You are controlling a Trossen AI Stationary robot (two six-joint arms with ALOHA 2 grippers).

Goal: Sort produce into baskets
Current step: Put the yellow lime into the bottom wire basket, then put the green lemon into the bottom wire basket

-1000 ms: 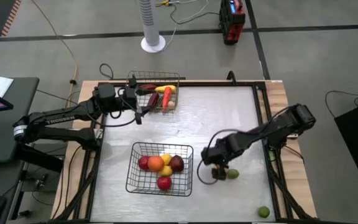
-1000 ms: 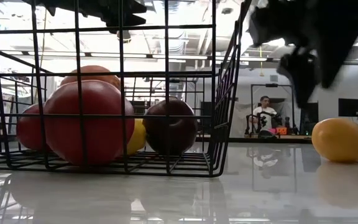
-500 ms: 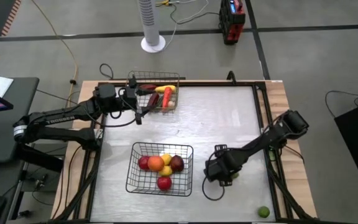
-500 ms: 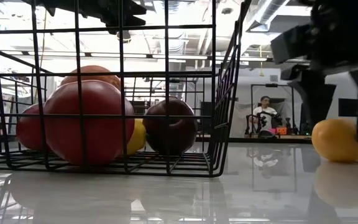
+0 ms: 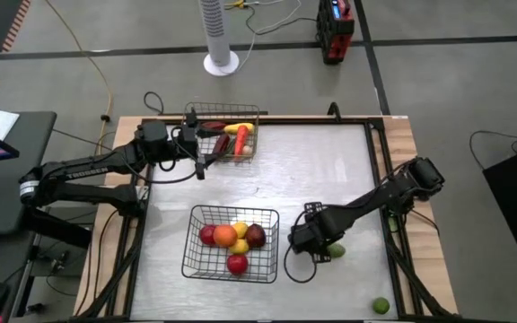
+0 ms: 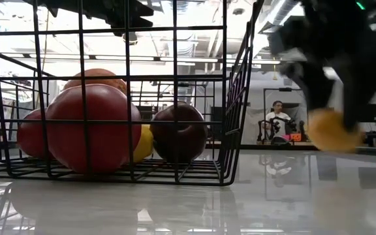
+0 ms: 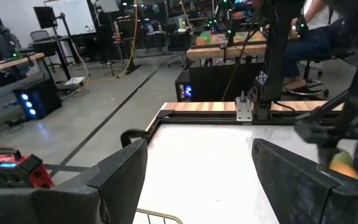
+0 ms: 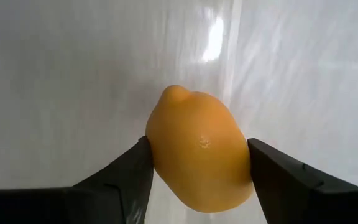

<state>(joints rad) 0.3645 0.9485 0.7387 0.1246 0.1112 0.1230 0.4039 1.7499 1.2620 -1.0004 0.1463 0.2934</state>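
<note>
Yellow-orange lemon [image 8: 199,149], dark hand [image 8: 199,177] (both fingers black), black-wire basket [image 5: 232,242], glossy white table [image 5: 330,170]

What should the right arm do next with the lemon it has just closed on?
Probably carry it left and over the near basket. The right gripper has its jaws pressed on both sides of the lemon, which in the low view already looks clear of the table. That basket holds the round fruit, and its rim stands just beside the gripper.
</note>
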